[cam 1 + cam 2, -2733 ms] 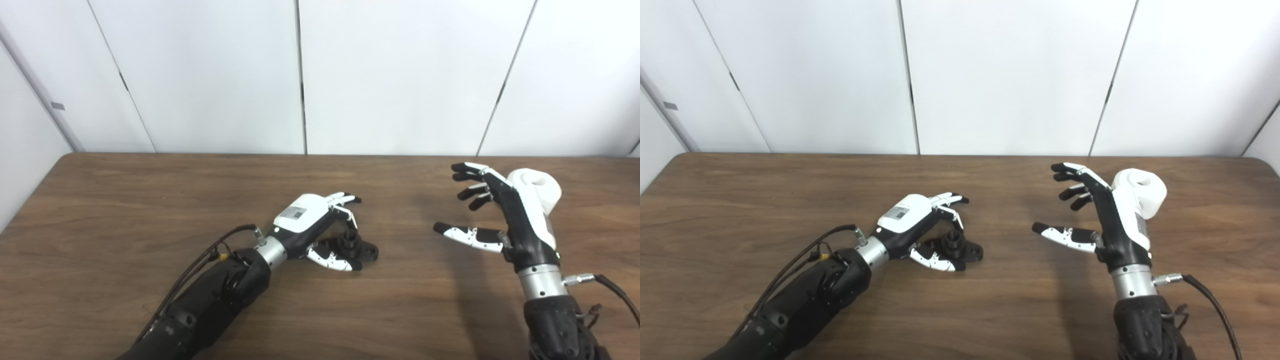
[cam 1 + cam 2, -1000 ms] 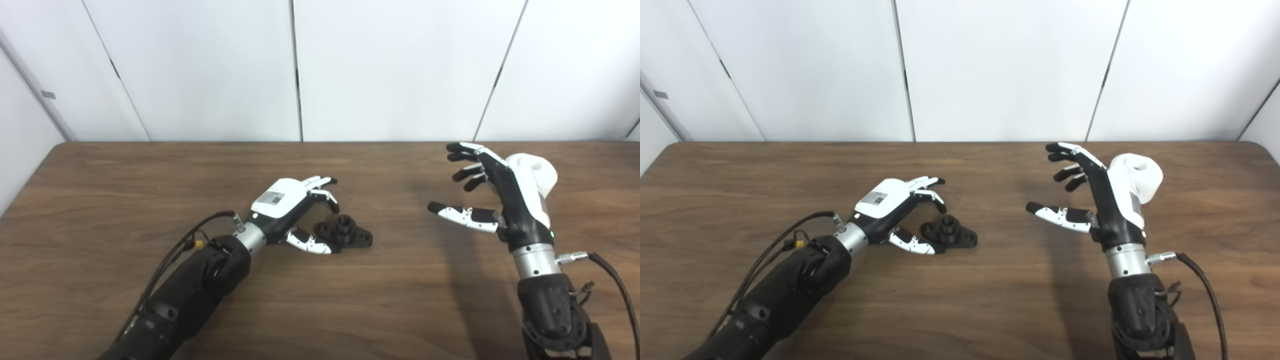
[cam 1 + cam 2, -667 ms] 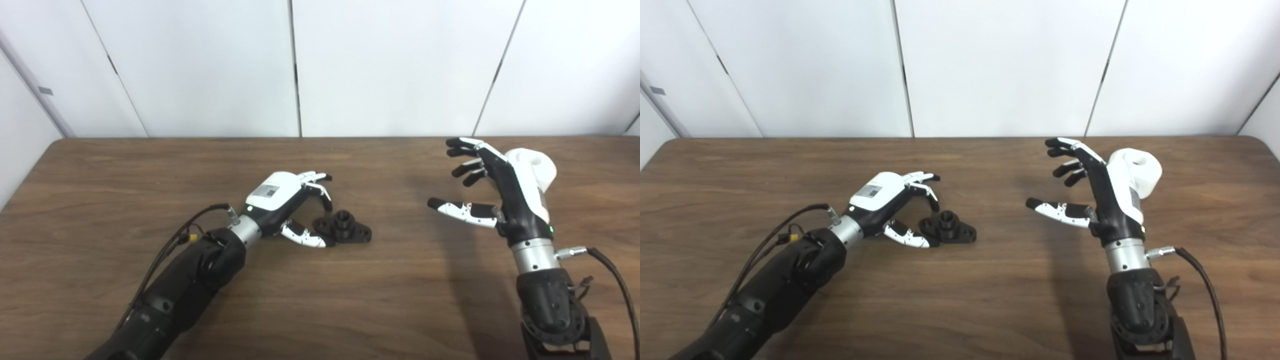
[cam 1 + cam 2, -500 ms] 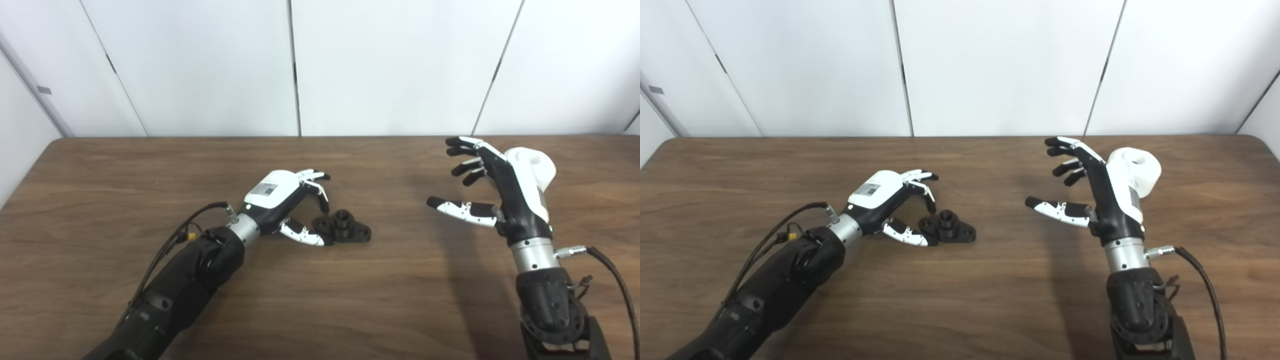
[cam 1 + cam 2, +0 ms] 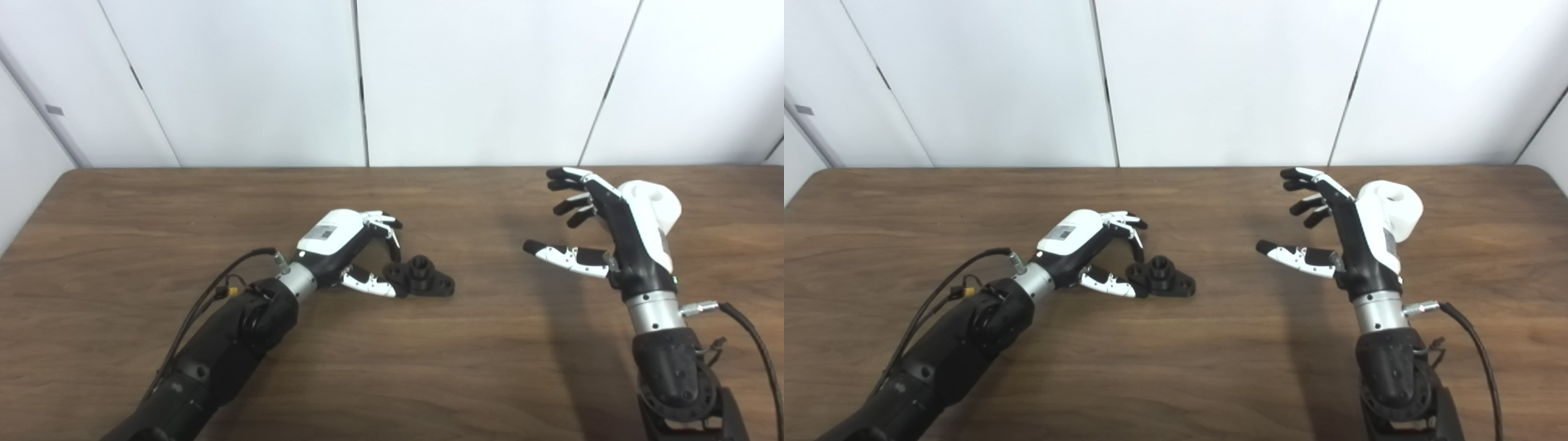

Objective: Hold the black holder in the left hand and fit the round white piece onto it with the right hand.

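Black holder (image 5: 421, 280) lay flat on the brown tabletop (image 5: 392, 367), near the middle, its short round post pointing up. My left hand (image 5: 343, 245) sat low just beside it on the left, fingers curled downward and holding nothing; the thumb tip reached the holder's near left end, though I could not tell whether it actually touched. The curled fingers (image 5: 386, 229) hung a little behind the holder, apart from it. Over on the right, well apart from the holder, my right hand (image 5: 1350, 236) was raised above the tabletop, palm turned toward the left, fingers spread and thumb stuck out sideways, grasping nothing. Round white piece (image 5: 1393, 211) stood on the tabletop just behind that hand, partly hidden by it, its top hole showing.
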`<state>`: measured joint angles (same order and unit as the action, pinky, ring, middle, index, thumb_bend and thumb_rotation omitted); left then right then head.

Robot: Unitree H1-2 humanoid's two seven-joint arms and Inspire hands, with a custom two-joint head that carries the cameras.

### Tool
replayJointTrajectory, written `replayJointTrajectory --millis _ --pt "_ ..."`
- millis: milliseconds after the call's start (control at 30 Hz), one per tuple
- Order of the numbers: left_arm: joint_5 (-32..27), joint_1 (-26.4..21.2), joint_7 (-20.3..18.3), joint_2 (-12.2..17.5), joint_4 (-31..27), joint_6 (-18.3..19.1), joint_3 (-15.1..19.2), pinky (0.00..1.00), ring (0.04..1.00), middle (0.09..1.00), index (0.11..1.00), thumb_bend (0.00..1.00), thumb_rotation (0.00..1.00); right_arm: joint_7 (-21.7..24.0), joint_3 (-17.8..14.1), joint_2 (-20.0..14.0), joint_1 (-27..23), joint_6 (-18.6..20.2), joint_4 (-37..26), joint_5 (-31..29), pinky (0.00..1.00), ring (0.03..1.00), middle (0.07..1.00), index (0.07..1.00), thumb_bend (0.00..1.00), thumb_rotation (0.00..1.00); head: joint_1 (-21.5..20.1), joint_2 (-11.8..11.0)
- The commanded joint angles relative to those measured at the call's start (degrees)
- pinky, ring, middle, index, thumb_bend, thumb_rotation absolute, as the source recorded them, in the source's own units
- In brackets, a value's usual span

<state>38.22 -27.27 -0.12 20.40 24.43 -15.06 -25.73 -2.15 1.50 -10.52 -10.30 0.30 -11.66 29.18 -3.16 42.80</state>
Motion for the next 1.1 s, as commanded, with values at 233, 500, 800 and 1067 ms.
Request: replayJointTrajectory --millis 233,500,800,1067 --pt "-0.4 1.7 -4.1 2.4 3.2 0.9 -0.8 0.88 0.911 0.858 0.48 0.52 0.06 -0.7 -0.3 -0.1 -1.4 -0.5 -2.1 -0.2 0.45 0.581 0.718 0.749 0.57 0.16 -0.1 0.2" --pt "-2.7 1.5 -4.4 2.2 5.2 -2.7 -1.0 0.86 0.912 0.858 0.48 0.52 0.06 -0.7 -0.4 -0.2 -1.4 -0.2 -2.2 0.1 0.46 0.588 0.721 0.751 0.56 0.18 -0.3 0.2" --pt "-4.8 1.1 -7.6 2.7 4.5 -4.5 -1.8 0.86 0.923 0.875 0.48 0.52 0.06 -0.8 -0.5 -0.6 -2.0 -0.8 -1.2 -0.4 0.45 0.571 0.71 0.748 0.57 0.17 -0.2 0.1" --pt "-5.7 1.0 -8.6 2.8 4.3 -4.8 -2.0 0.84 0.92 0.876 0.48 0.52 0.06 -0.7 -0.3 -0.8 -2.2 -0.7 -1.2 0.1 0.44 0.569 0.708 0.75 0.56 0.19 -0.2 0.3"
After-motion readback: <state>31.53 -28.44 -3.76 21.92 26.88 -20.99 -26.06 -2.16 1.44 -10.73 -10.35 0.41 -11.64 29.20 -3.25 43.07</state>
